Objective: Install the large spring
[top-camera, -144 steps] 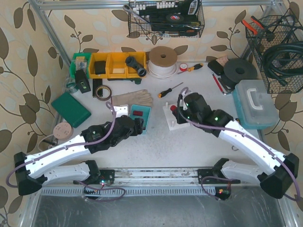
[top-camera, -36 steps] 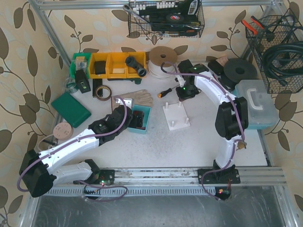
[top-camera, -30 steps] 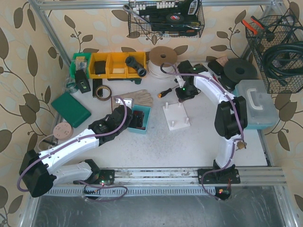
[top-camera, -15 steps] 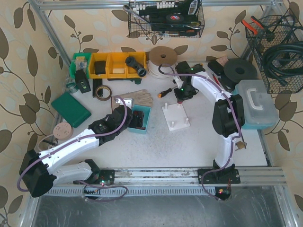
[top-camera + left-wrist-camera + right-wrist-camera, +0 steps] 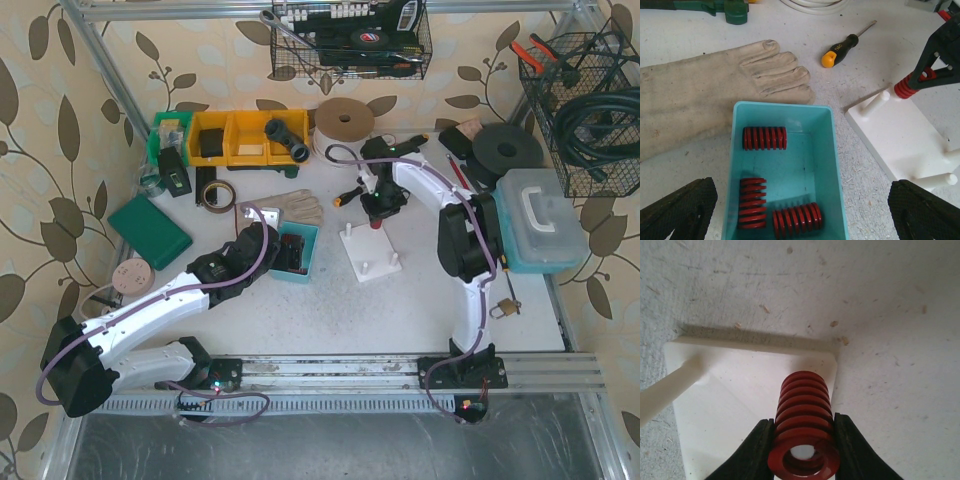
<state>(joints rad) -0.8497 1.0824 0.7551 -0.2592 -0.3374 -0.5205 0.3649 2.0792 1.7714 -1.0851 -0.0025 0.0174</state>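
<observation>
Red coils of a large metal spring point(image 5: 804, 425) are seen clamped between the two black fingers point(image 5: 756, 450) of the right gripper point(image 5: 803, 432), which press on either side of it. In the right wrist view the spring is held over the far corner of a flat white plastic peg base point(image 5: 740, 385), and a white patch is seen through its bore, which seems to be the peg it is threaded on; the rest of that peg is hidden inside the coils. Whether the lower end of the spring is seated on the base cannot be told. Another white peg point(image 5: 670, 390) is cut off at the left edge of that view. From above, the spring is mostly covered by the right gripper and is hard to make out. In the left wrist view the left gripper point(image 5: 801, 200) is held above a teal rectangular plastic tray point(image 5: 785, 105), its black fingers point(image 5: 680, 207) spread wide apart and cropped by the two lower corners of the frame. Three shorter red springs point(image 5: 765, 138) are lying on their sides in the tray, apart from one another. A beige fabric work glove point(image 5: 700, 95) is laid just beyond the tray, cut off at the left edge, and an orange-and-black-handled screwdriver point(image 5: 845, 45) is seen near its fingertips.
</observation>
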